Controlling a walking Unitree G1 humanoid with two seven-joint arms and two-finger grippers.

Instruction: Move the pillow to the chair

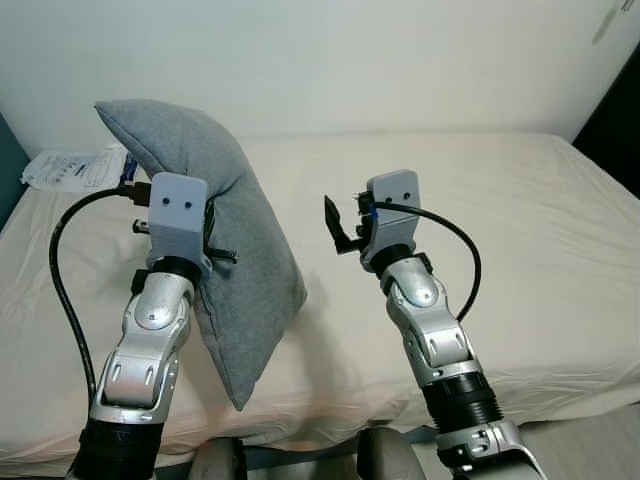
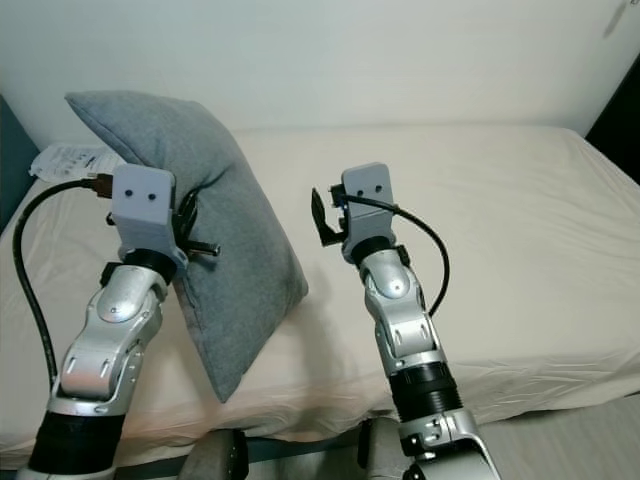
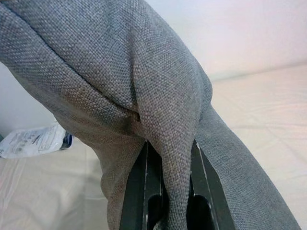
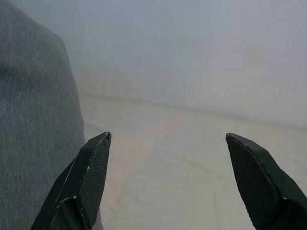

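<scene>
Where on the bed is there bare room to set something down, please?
The bed is bare right of the right tool, out to its far edge. It is crowded on the left: the pillow hangs from the left tool, with a white packet behind.

Two silver metal arms are showing, each built of rounded jointed segments with black ribbed collars near the base. A boxy grey wrist housing with two small dark dots is capping each arm. A thick black cable is looping from each housing down along the arm. The left gripper (image 3: pixel 168 191) and the right gripper (image 4: pixel 168 184) are showing long black fingers (image 4: pixel 88 179) with finely textured pads.
</scene>
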